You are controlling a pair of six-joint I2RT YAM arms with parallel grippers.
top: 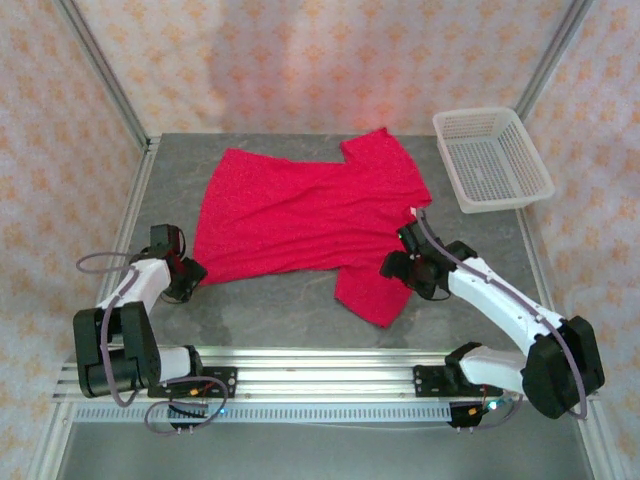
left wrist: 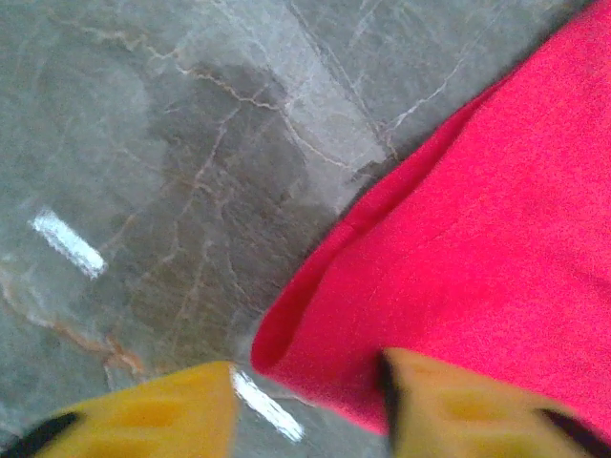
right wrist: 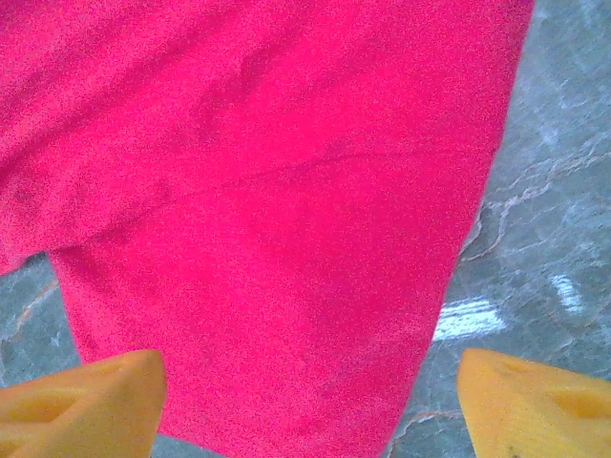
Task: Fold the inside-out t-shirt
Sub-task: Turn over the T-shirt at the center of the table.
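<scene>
The inside-out t-shirt (top: 300, 215) lies spread on the grey marble table (top: 290, 305), crimson red, with one sleeve pointing toward the near edge. My left gripper (top: 190, 272) sits low at the shirt's near left corner. In the left wrist view that corner (left wrist: 315, 334) lies between the yellow fingers (left wrist: 458, 410); the left gripper (left wrist: 307, 391) is open, one finger resting on the cloth and the other on bare table. My right gripper (top: 395, 268) hovers at the near sleeve. It (right wrist: 310, 382) is open wide, straddling the sleeve (right wrist: 286, 248).
A white mesh basket (top: 490, 158) stands at the back right of the table. Metal frame posts and patterned walls close in the sides and back. An aluminium rail (top: 320, 365) runs along the near edge.
</scene>
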